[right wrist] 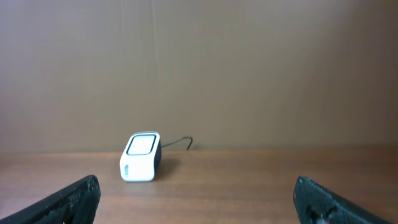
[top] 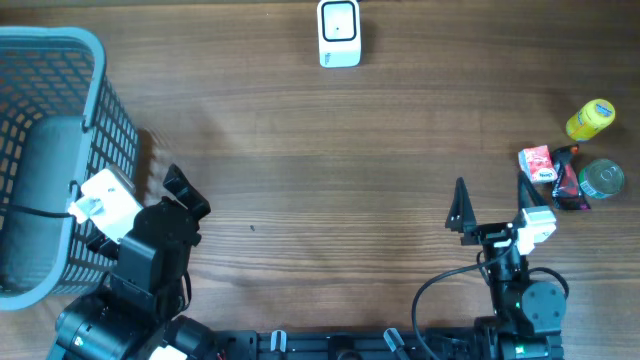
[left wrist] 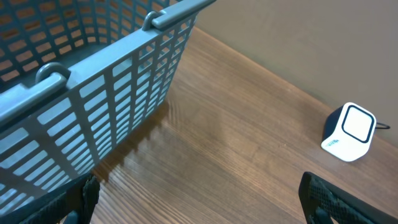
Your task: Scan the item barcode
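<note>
- Barcode scanner [top: 339,33]: a small white block with rounded corners and a dark-framed window. It stands at the far edge of the table [top: 330,170], midway across, with a thin cable visible behind it in the right wrist view.
- Items to scan lie in a tight cluster at the table's right edge: a yellow bottle [top: 590,119] on its side, a red packet [top: 537,162], a dark packet [top: 567,185] and a round green can [top: 602,180].
- Right gripper [top: 490,195]: jaws spread wide, holding and touching nothing. Its black fingers [right wrist: 74,199] frame the scanner from well back, and the red packet is just beyond its right finger.
- Left gripper [top: 160,165]: also spread wide and empty, right beside the wall of the grey basket [top: 95,60].
- Basket: plastic lattice with slotted walls and a rounded rim, filling the left end of the table.
- Table: brown wood grain, with open room between both grippers and the scanner.
</note>
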Controlling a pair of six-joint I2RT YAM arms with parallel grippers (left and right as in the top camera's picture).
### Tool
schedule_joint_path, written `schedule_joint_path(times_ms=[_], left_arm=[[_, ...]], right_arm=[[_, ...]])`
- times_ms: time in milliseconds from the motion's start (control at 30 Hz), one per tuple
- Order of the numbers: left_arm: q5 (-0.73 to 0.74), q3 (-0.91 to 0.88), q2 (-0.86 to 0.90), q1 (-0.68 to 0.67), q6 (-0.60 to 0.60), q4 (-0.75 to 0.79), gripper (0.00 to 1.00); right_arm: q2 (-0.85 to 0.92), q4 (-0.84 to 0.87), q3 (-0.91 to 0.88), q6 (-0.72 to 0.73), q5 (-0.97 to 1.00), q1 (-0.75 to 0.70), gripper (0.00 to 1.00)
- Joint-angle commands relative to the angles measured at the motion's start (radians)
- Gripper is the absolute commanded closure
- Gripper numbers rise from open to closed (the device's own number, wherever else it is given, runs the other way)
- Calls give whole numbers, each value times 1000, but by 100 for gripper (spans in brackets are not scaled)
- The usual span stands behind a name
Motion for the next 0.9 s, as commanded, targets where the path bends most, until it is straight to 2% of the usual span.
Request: schedule_joint_path(times_ms=[0, 33, 700, 767, 867], left_arm=[[-24, -3, -2, -3, -13, 3, 0], [-24, -3, -2, -3, -13, 3, 0], [-23, -3, -13, -8, -13, 2, 0], [-10, -4, -51, 90, -14, 3, 0], [116, -36, -145, 273, -14, 71, 0]], right_arm=[[-13, -116, -1, 37, 20, -13, 0], [-13, -173, -1, 38, 19, -13, 0], [-12, -173, -1, 11, -6, -13, 0], [-12, -173, -1, 11, -6, -13, 0], [-12, -173, -1, 11, -6, -13, 0]])
